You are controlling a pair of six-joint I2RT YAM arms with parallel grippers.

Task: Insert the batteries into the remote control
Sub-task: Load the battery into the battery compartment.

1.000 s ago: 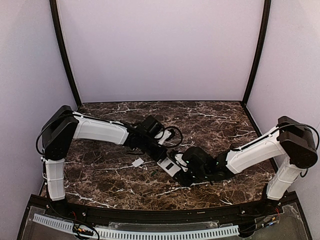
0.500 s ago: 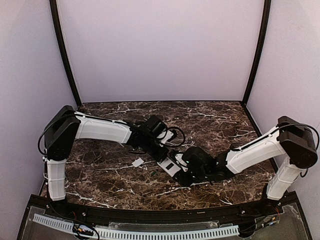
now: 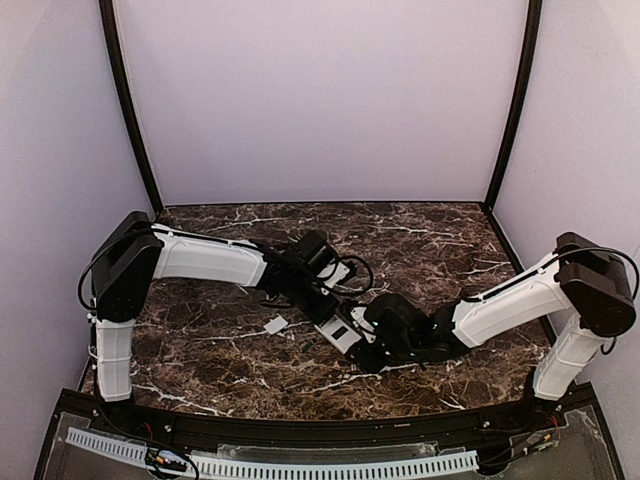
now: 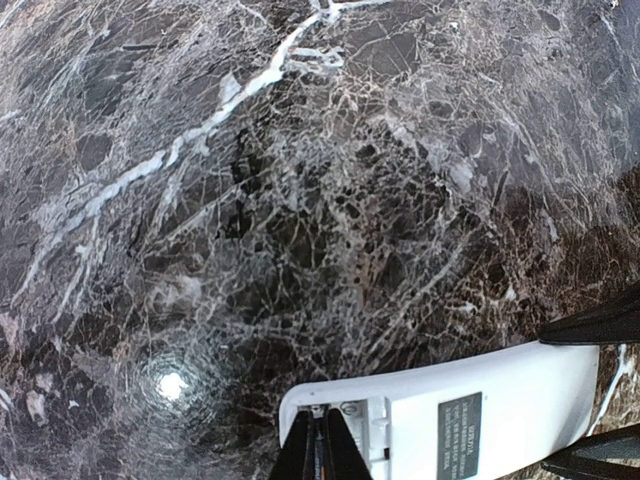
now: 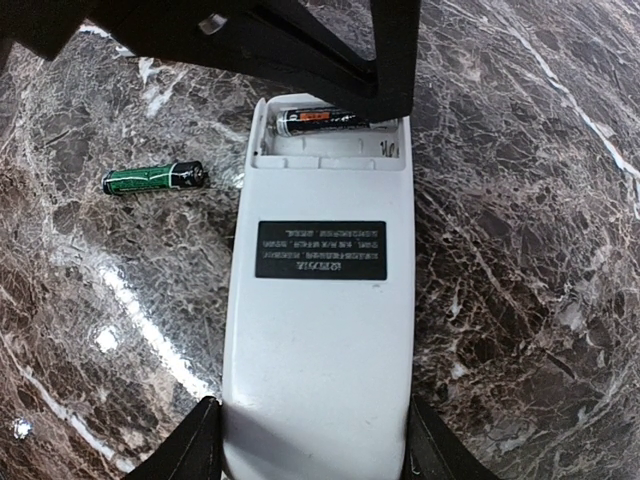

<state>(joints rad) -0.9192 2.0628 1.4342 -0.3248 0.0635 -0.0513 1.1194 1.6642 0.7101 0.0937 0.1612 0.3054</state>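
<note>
From above, both arms reached to the middle of the tabletop (image 3: 430, 240), where the remote control (image 3: 338, 334) lay back-up between them. The left claw (image 3: 325, 305) hung over its far end and the right claw (image 3: 362, 335) met its near end. A small white piece (image 3: 275, 324), possibly the battery cover, lay apart to the left.

In the left wrist view, the left claw's fingers (image 4: 305, 450) were drawn nearly together at the open compartment end of the remote, beside its label (image 4: 458, 450). Whether they pinched anything could not be told.

In the right wrist view, the right claw was clenched on the remote's near end, one finger touching each long side. One seated battery (image 5: 322, 121) lay across the open compartment under the left claw's dark fingers. A loose battery (image 5: 155, 178) with a green wrap lay on the marble just left of the compartment.

By my reading, the step in hand was seating the first cell, so the task looked roughly half done. The next move would call for the left claw to leave the compartment, shift left and pinch the loose battery. It would then have to lay that one in the slot beside the first with its poles the right way round, while the right claw kept the remote steady.
</note>
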